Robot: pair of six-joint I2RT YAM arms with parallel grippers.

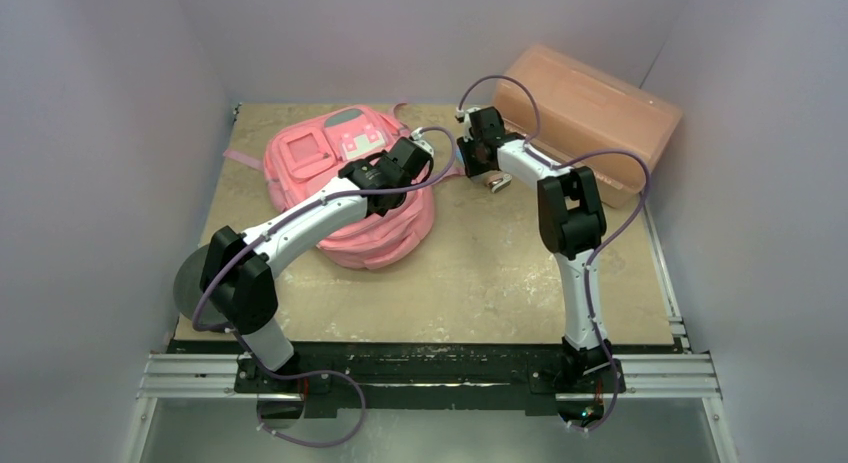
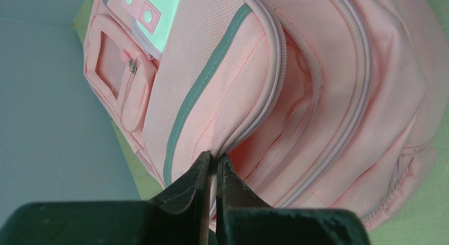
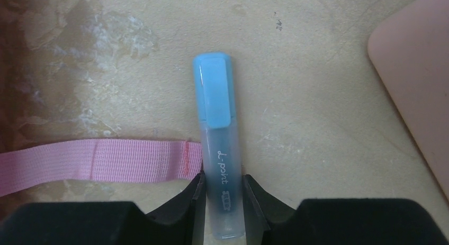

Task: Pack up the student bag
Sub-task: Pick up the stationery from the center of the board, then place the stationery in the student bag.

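Your left gripper [image 2: 214,159] pinches shut on the zipper edge [image 2: 279,65] of the pink backpack [image 1: 300,168], which lies upper left of centre on the table [image 1: 480,273]. Your right gripper [image 3: 222,179] clamps a blue highlighter [image 3: 217,97] beside a pink strap [image 3: 106,160].

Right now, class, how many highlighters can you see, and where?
1. The blue-capped highlighter lies on the table between the fingers of the right gripper, beside the pink strap of the student bag. More may be hidden inside the bag.
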